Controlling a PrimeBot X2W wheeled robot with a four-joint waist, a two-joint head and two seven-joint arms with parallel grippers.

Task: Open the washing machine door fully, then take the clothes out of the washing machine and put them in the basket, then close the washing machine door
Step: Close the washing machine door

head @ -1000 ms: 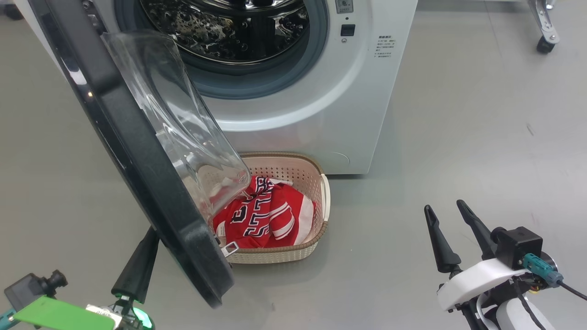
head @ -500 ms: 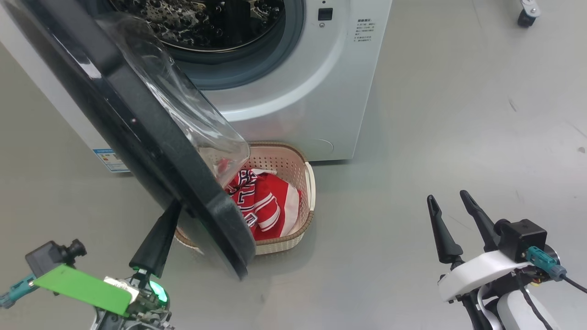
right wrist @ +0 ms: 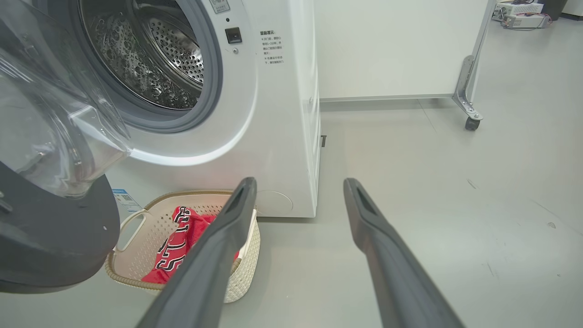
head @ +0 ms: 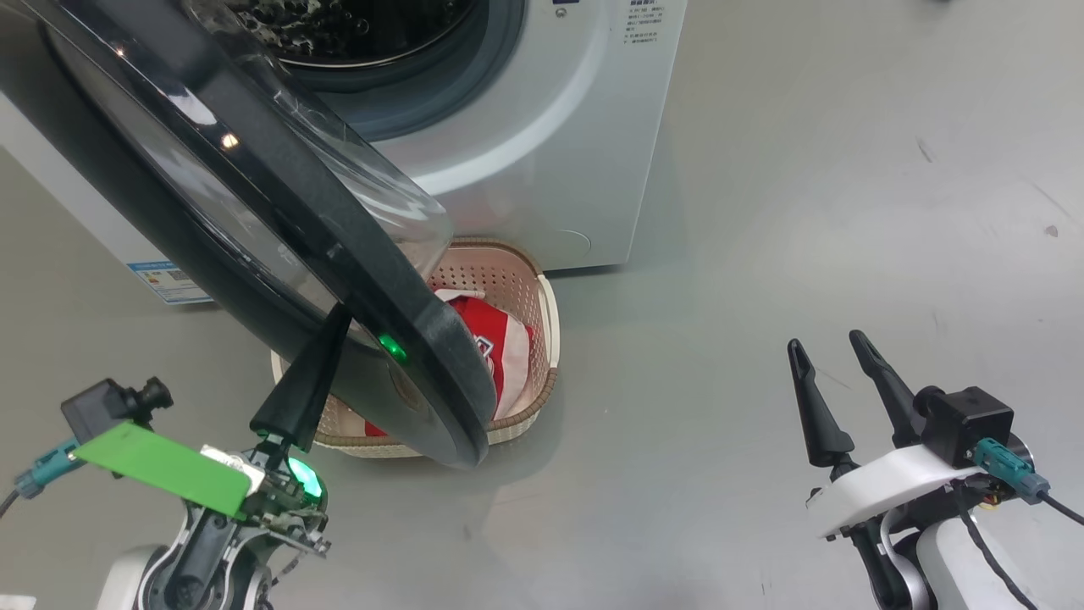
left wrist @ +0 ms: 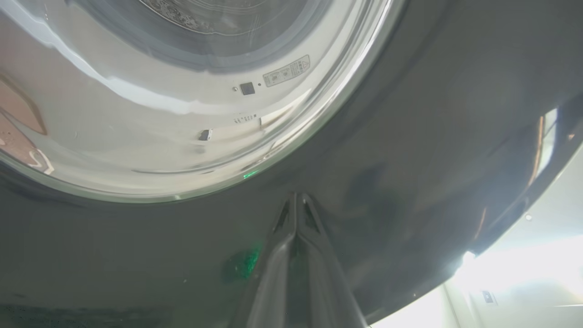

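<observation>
Washing machine door [head: 296,203] half-open, blue label [head: 169,281] unreadable, clothes [right wrist: 175,246] in basket [right wrist: 246,273]

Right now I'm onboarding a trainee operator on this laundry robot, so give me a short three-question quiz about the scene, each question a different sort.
1. True or false: the red striped clothes lie inside the cream perforated plastic basket.
2. Multiple choice: the left gripper, fingers closed, presses on A) the large round black-ringed glass washing machine door, B) the basket, C) the clothes.
3. Fill in: the right gripper is ___, holding nothing.
Key: 1 true; 2 A; 3 open.
</observation>
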